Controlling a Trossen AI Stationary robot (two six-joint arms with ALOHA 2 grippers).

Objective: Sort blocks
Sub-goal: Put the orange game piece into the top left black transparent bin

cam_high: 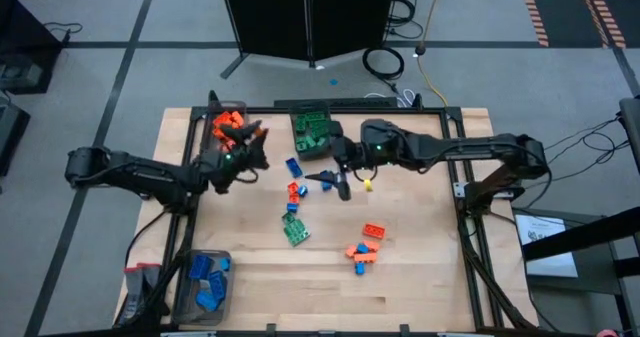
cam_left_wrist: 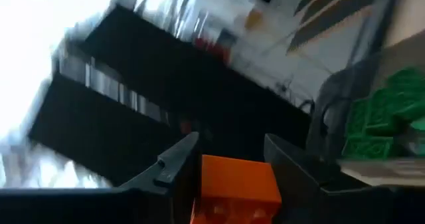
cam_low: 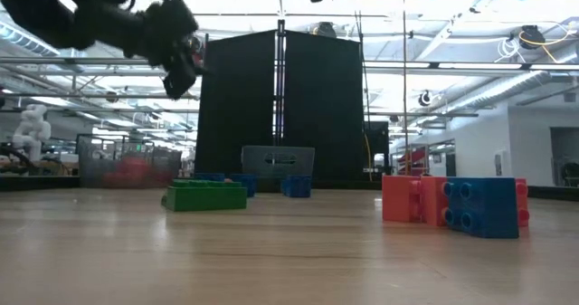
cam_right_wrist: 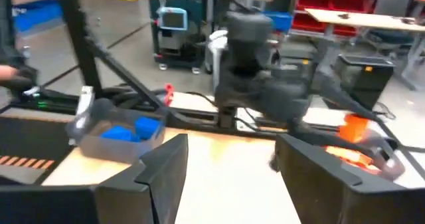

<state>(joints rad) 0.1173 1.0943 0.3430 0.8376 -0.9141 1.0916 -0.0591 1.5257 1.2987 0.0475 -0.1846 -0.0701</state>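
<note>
On the near left corner, a bin [cam_high: 203, 285] is holding blue blocks [cam_high: 207, 299]. Loose blocks [cam_high: 362, 249] are lying mid-table. Farther back, the right gripper [cam_high: 336, 181] is hanging with fingers apart, holding nothing. The left gripper [cam_left_wrist: 229, 174] is clamping an orange block [cam_left_wrist: 239, 187] beside the orange bin [cam_high: 225, 127]; green blocks [cam_high: 313, 130] are filling the far bin [cam_high: 297, 149].

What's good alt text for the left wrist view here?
The left gripper grips an orange block between its two dark fingers, raised off the table. Beyond it to one side is a dark bin of green blocks; the rest is blurred dark panels.
</note>
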